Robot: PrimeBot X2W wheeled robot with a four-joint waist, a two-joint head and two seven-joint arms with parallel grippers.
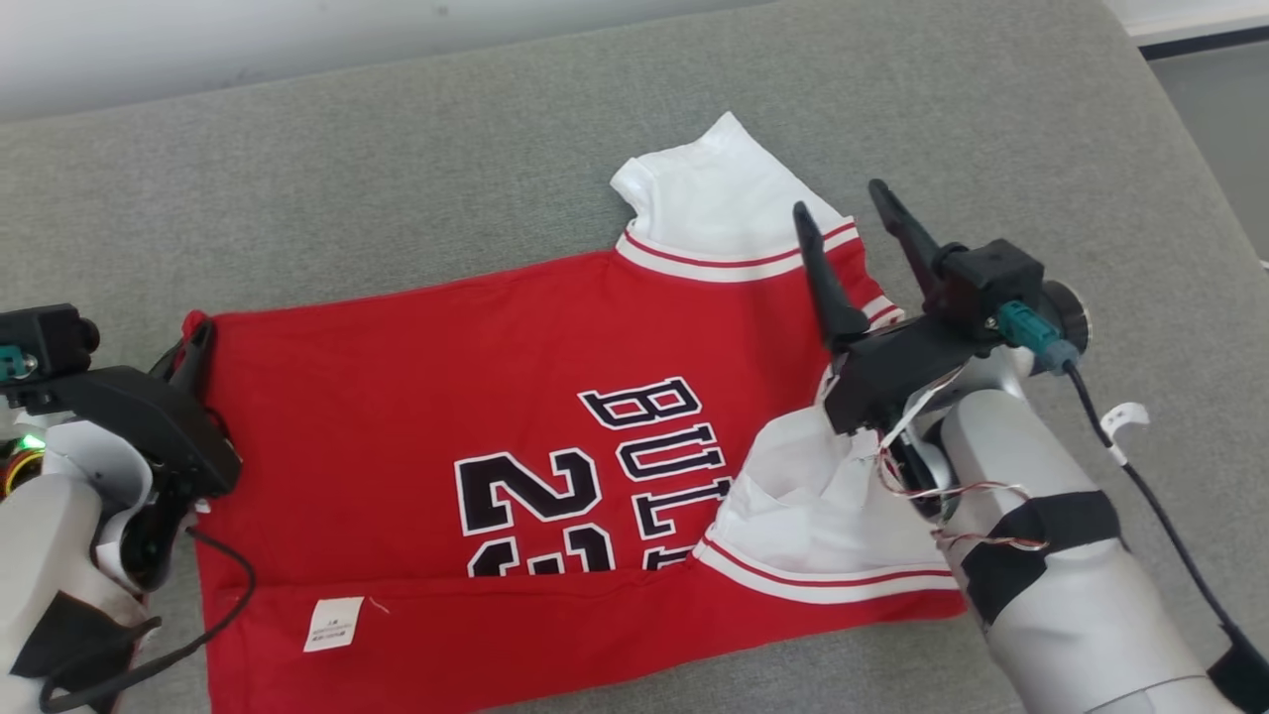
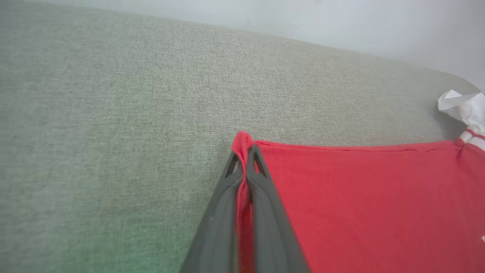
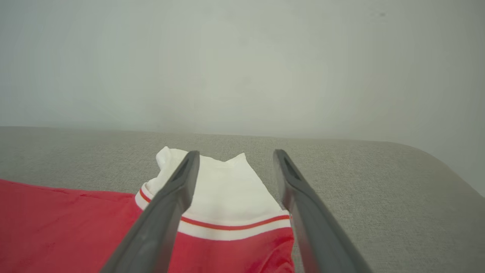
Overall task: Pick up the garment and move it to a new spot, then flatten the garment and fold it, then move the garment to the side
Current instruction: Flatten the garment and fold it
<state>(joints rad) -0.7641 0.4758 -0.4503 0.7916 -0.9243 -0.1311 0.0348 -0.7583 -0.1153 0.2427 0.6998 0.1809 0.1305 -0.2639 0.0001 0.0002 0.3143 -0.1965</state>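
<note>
The red jersey (image 1: pixel 416 397) lies spread across the middle of the grey upholstered surface (image 1: pixel 397 178). Its hem is to the left, its white sleeves are to the right, and its black-and-white lettering faces up. A strip along its near edge is folded over, showing a white label (image 1: pixel 334 623). The left tool (image 1: pixel 198 337) is closed tight on the jersey's far left corner. In the left wrist view a tuft of red cloth pokes out past the pinched fingertips (image 2: pixel 254 151). The right tool (image 1: pixel 838 198) stands wide open and holds nothing. It is over the jersey's right end, with its fingers pointing at the far sleeve (image 1: pixel 724 198). The near sleeve (image 1: pixel 823 516) lies crumpled just beside the right forearm.
</note>
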